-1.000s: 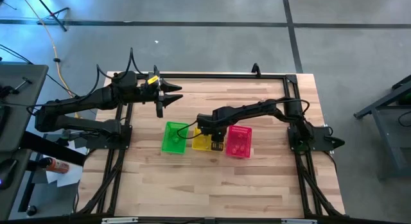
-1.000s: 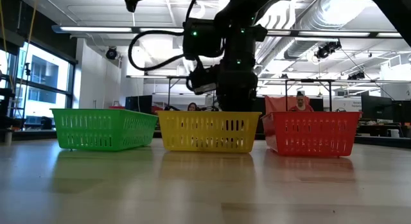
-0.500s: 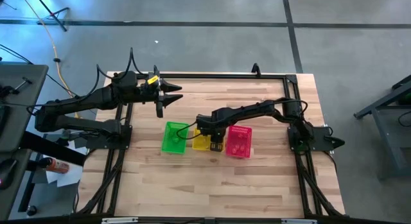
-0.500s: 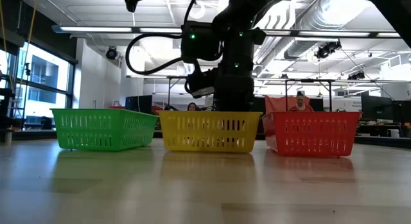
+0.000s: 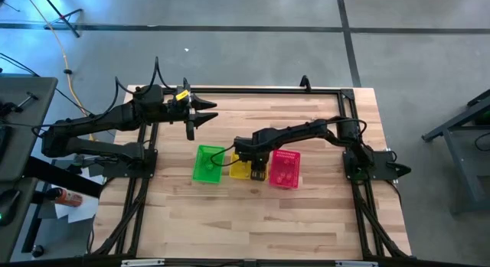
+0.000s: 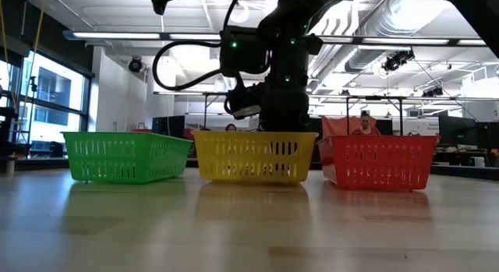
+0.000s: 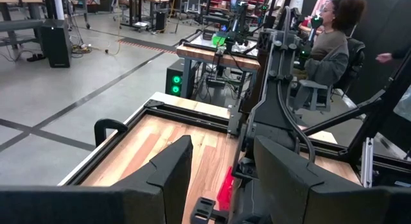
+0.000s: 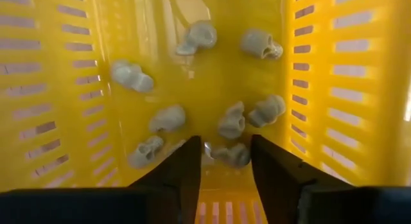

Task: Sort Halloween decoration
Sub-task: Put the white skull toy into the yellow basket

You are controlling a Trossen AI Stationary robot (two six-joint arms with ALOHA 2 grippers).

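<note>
The Halloween decoration that shows is several pale skull trinkets (image 8: 231, 121), lying loose on the floor of the yellow basket (image 8: 321, 89). My right gripper (image 8: 225, 169) hangs open inside that basket (image 5: 239, 170), fingers pointing down just above the skulls, one of which (image 8: 232, 154) lies below the gap. In the low view the basket's wall (image 6: 253, 157) hides the fingertips. My left gripper (image 5: 200, 114) waits open, raised near the table's far left corner (image 7: 221, 179). No orange-red or green trinkets can be made out.
Three baskets stand in a row mid-table: green (image 5: 207, 164) on the left, yellow in the middle, pink (image 5: 285, 168) on the right, close together. Bare wood lies on the near side (image 5: 253, 221). A seated person (image 7: 331, 44) shows beyond the table.
My right gripper has sunk a little deeper into the yellow basket, then held still. The left arm has kept still.
</note>
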